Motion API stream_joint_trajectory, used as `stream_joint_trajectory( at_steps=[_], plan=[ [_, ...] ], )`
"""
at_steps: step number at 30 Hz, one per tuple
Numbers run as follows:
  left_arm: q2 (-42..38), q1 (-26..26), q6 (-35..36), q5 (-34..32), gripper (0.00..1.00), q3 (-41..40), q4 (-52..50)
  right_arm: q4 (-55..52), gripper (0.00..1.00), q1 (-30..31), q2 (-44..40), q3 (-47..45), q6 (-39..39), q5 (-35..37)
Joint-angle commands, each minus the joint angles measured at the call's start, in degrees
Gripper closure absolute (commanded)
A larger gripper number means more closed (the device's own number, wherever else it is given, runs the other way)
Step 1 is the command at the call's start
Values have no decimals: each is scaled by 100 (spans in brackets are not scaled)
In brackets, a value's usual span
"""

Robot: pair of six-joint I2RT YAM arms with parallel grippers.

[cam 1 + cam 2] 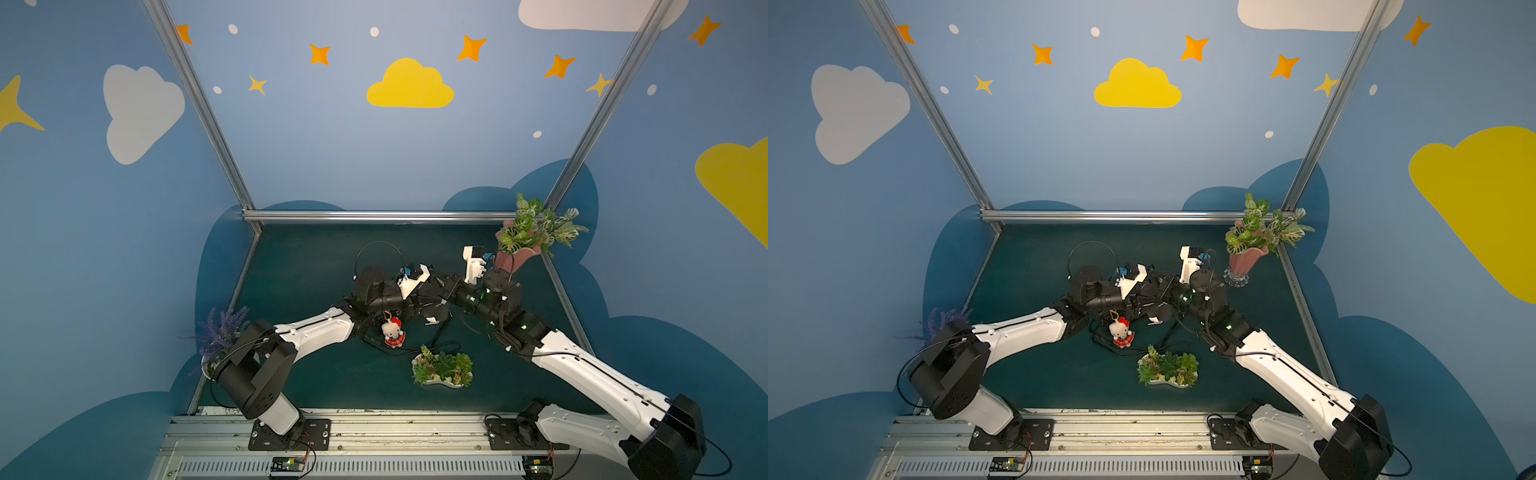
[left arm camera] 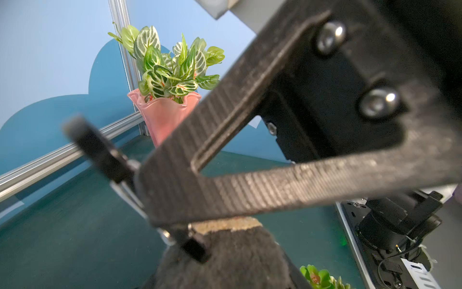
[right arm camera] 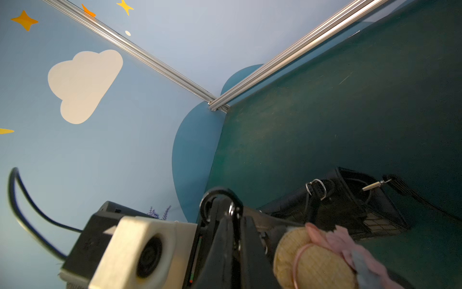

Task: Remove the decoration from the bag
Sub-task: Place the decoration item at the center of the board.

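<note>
Both arms meet over the middle of the green mat (image 1: 307,266). One bag (image 3: 350,207), black and glossy, lies on the mat directly under the two tips, so both top views show little of it. Left gripper (image 2: 172,225): fingers close together, with a blurred black strap piece and metal fitting crossing the gap. Pinched or only passing through, I cannot tell. Right gripper (image 3: 236,225): fingers nearly together, a black loop and small metal ring at the tips, but no grip I can confirm. The bag body sits just beside those tips. Its long axis seems to run side to side across the mat, though the arms hide too much to be sure. One metal ring (image 3: 316,189) shows on it, and the shoulder strap (image 3: 412,194) trails away from one end. One cat plush (image 1: 392,330) in a red tartan skirt lies on the near side, just beside the bag. Its gold clasp points toward the grippers; whether it is clipped on, I cannot tell. Three plants: lavender pot (image 1: 220,332), pink vase (image 1: 515,257), succulent dish (image 1: 442,368).
</note>
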Motion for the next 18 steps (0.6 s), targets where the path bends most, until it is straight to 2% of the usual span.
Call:
stream_joint_trajectory(
  at_steps=[1, 6, 9, 11, 14, 18],
  plan=[
    [-47, 6, -64, 65, 50, 87, 45, -19, 72, -22, -77, 41, -235, 132],
    [-65, 11, -141, 43, 57, 146, -147, -114, 50, -39, -265, -61, -347, 337],
    [-74, 22, -223, 43, 60, 183, -213, -193, 34, -44, -422, -102, -499, 371],
    [-97, 24, -222, 54, 62, 209, -287, -302, 27, -49, -554, -103, -671, 396],
    [-187, 33, -250, 42, 63, 182, -293, -507, 17, -56, -761, -126, -819, 593],
    [-643, 70, -300, -2, 63, 170, -530, -631, 13, -79, -1066, -271, -1096, 991]
  ],
)
